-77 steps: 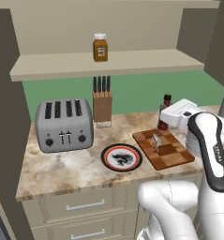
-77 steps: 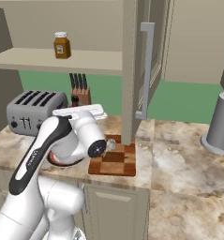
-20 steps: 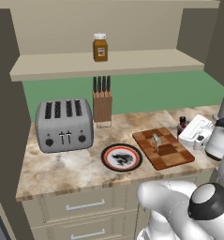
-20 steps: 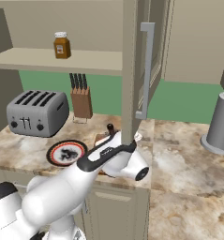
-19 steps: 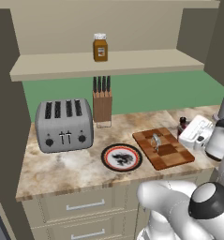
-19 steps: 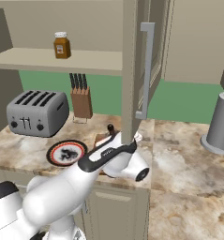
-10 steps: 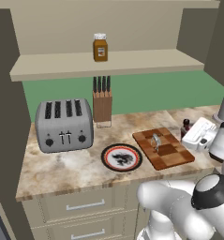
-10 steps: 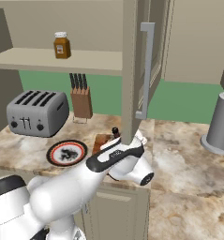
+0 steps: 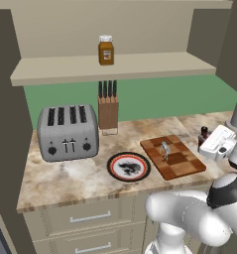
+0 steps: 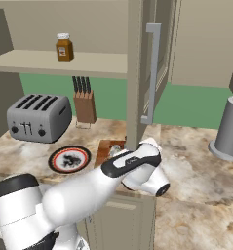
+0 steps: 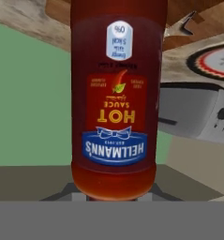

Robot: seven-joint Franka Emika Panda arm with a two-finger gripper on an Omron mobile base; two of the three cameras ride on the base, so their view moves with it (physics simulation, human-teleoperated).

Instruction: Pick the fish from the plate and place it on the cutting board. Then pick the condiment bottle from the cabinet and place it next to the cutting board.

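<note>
The condiment bottle (image 11: 118,93), dark red with a hot sauce label, is very close in the hand view and appears upside down there. My gripper (image 9: 208,144) is shut on it. In the left base view the condiment bottle (image 9: 204,135) shows its black cap and neck just right of the cutting board (image 9: 182,163), low over the counter, with the white hand half hiding it. The fish (image 9: 165,149) lies on the checkered board. Left of the board sits the plate (image 9: 114,169), and the plate (image 10: 54,157) also sits left of my arm. The cabinet shelf (image 9: 140,67) runs above.
An amber jar (image 9: 105,49) stands on the shelf. A toaster (image 9: 68,131) and a knife block (image 9: 108,110) stand at the back left of the counter. A grey cylinder (image 10: 229,129) stands at the far right, beside an open cabinet door (image 10: 152,73).
The hand with the bottle has drifted a little to the right and lower beside the board's right edge. Fish, plate and board have stayed put.
</note>
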